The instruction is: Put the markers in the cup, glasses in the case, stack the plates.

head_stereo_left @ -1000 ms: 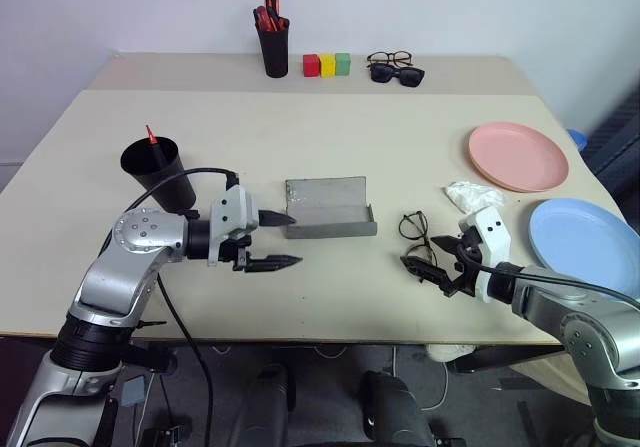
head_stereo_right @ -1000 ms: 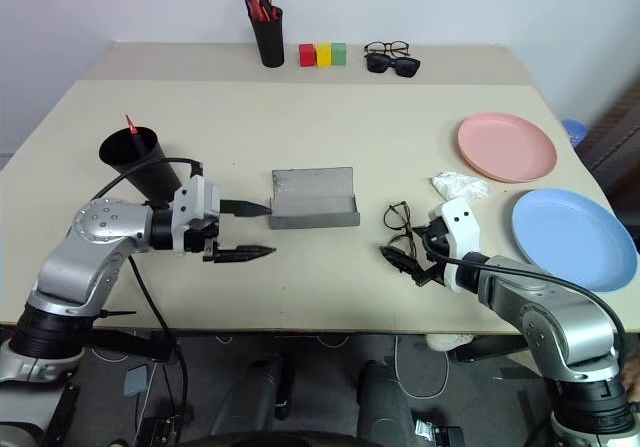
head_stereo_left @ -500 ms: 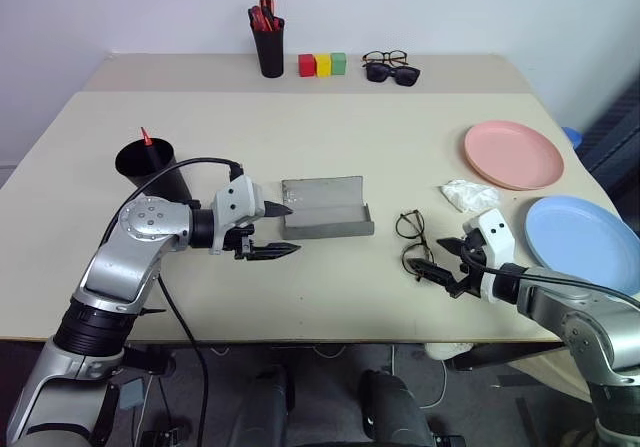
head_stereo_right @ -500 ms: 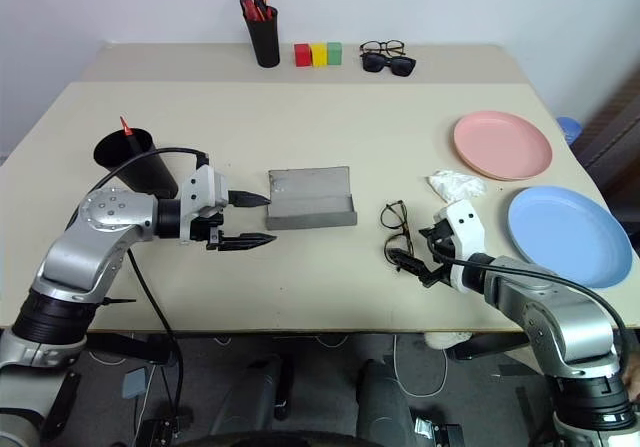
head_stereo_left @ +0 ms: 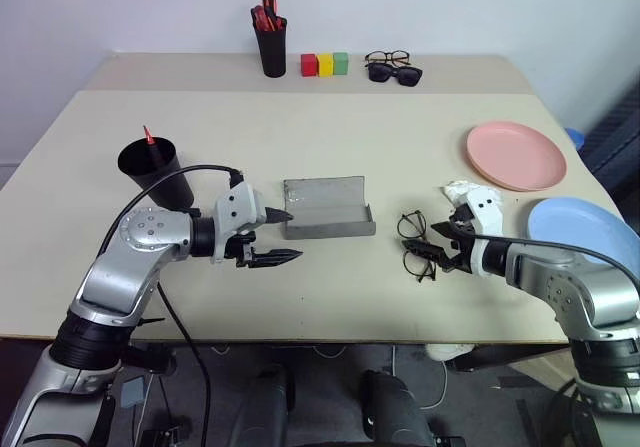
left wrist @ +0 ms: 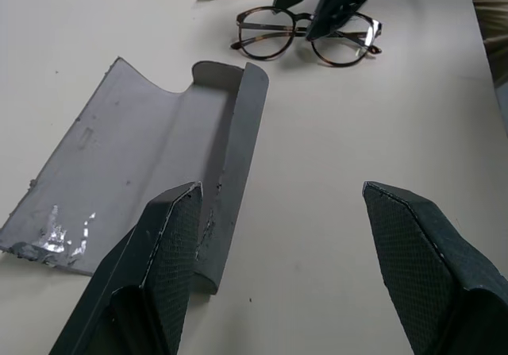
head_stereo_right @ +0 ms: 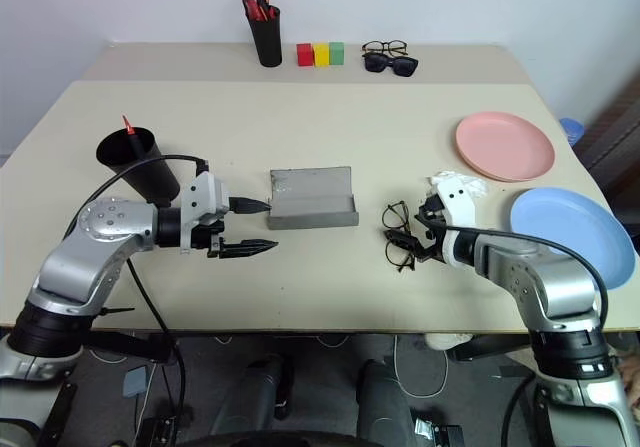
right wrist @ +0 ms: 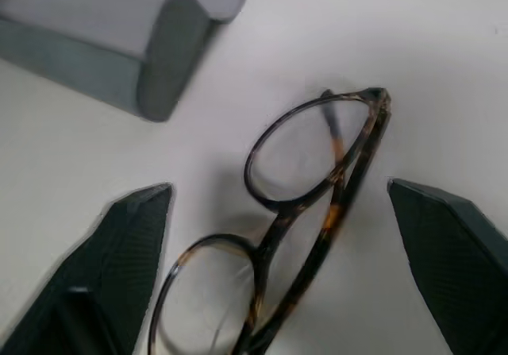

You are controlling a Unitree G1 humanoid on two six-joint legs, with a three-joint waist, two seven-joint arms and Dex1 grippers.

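Beige table (head_stereo_left: 330, 157) and a pale wall behind it are seen in the left eye view. One black cup (head_stereo_left: 155, 170) is set near the table's left side, with one red marker tip (head_stereo_left: 148, 134) seen at its rim; a second marker cannot be made out. One grey case (head_stereo_left: 327, 208) is laid open at the middle. One pair of glasses (head_stereo_left: 414, 246) is laid flat to its right, apart from it. Two plates are counted at the right: one pink plate (head_stereo_left: 516, 155) and one blue plate (head_stereo_left: 585, 231), side by side, unstacked. One white crumpled wad (head_stereo_left: 462, 191) is seen between the glasses and the pink plate. Along the far edge are set one pen holder (head_stereo_left: 272, 50) with red-orange pens, three coloured blocks (head_stereo_left: 324, 63), and two more pairs of spectacles (head_stereo_left: 391, 67).

By the right eye view, the left gripper (head_stereo_right: 255, 226) is held part open, empty, just beside the case's left end. The right gripper (head_stereo_right: 414, 237) is set over the glasses.

From the left wrist view, one finger (left wrist: 171, 244) is shown at the case's edge.

Through the right wrist view, both fingers (right wrist: 131, 236) are spread wide around the glasses frame, not closed on it.
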